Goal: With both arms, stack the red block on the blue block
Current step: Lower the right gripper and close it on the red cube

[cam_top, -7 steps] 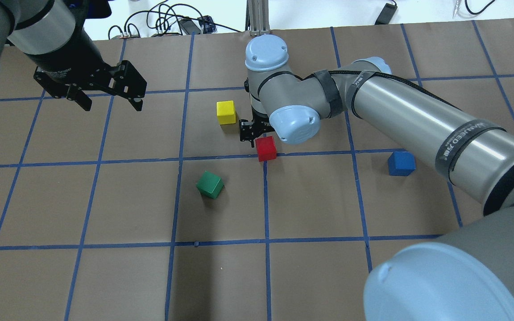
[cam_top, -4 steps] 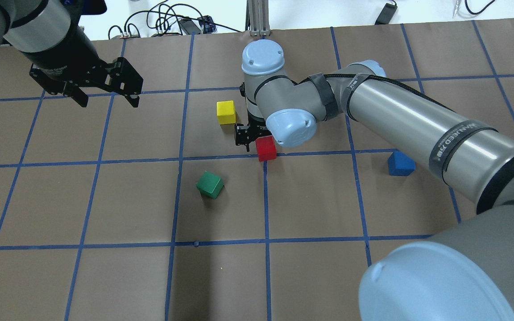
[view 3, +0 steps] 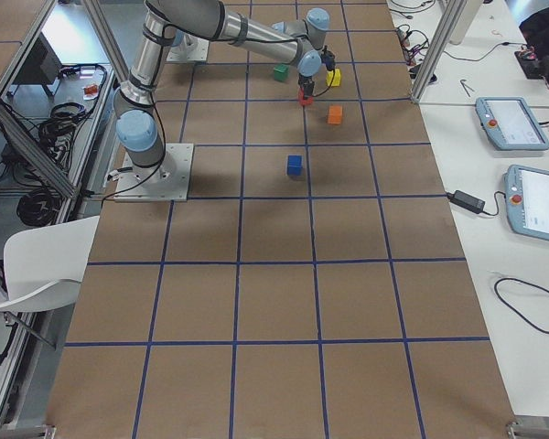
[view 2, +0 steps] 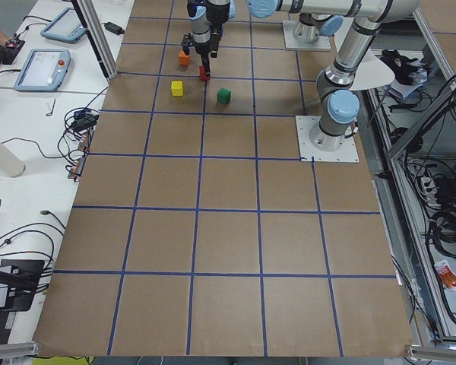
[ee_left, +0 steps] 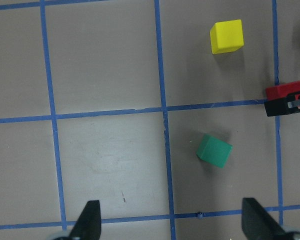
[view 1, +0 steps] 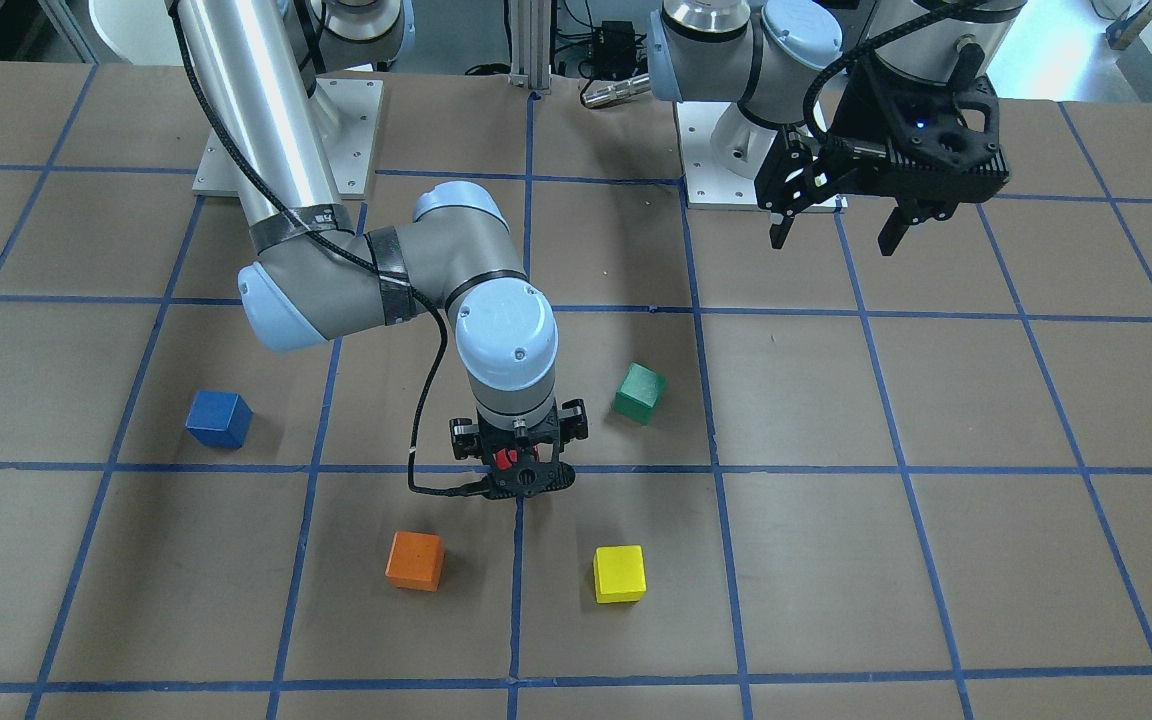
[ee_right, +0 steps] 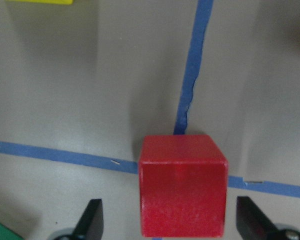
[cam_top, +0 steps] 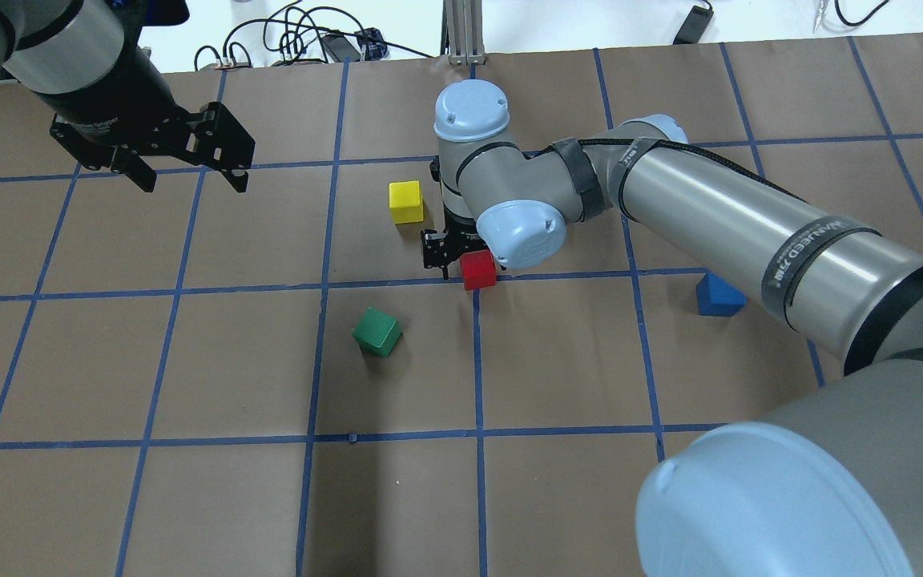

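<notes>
Pickup of the red block (cam_top: 478,268) looks to be the step in hand, with nothing stacked yet. The next move, by my reading, calls for the right gripper (ee_right: 172,222) to press its fingers onto the cube's two side faces and lift straight up before carrying it off. Seen from overhead, the left gripper (cam_top: 191,180) hangs well to the left of the red block and beyond it, raised above the table (cam_top: 189,497), its fingers spread wide with nothing between them. Its forearm slants down from the upper left corner. Nearer in, a yellow block (cam_top: 406,201) sits just left of and beyond the red block, and a green block (cam_top: 376,332) lies left of and nearer than it, turned askew. The red block itself rests on the table at a crossing of the blue tape lines. The right gripper points straight down over it, fingers spread, one on each side with a gap showing on both. The right arm reaches in low from the right, elbow bent and wrist turned vertical. The blue block (cam_top: 719,295) sits well to the right of the red block, partly under that forearm.
</notes>
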Robot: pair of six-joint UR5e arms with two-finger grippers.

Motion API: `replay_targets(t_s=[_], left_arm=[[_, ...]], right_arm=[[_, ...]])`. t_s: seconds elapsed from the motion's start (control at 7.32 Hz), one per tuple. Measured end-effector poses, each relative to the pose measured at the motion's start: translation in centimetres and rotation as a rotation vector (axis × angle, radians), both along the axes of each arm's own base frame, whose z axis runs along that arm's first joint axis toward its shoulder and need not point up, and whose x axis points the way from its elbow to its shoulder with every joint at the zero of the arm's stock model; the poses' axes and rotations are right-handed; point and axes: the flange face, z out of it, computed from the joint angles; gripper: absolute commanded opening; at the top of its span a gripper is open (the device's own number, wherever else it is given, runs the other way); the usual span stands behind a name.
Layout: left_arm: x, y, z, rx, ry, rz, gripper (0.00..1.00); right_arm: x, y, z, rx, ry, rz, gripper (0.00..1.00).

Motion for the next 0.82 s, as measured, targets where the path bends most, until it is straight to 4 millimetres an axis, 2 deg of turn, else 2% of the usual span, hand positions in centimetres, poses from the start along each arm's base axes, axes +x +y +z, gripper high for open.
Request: replay_targets(t_s=[0.14,0.27,0.55,0.82], left_arm=[[0.0,0.0,0.0,0.0,0.0,-0.001,1.0],[0.0,0.0,-0.1,0.001,0.001,-0.001,1.0],[0.0,0.1,-0.5,0.001,0.0,0.005,1.0],[0.1,0.4,-0.7,-0.003,-0.002,0.014,1.0]], right_arm=[[0.0,0.0,-0.1,0.0,0.0,0.001,0.15],[0.0,-0.1,-0.1,-0.002,-0.001,0.001,0.0],[0.0,-0.2,0.4,-0.008,-0.005,0.001,0.0],[-0.6,-0.8,2.5,-0.029,-0.008,-0.007,0.0]])
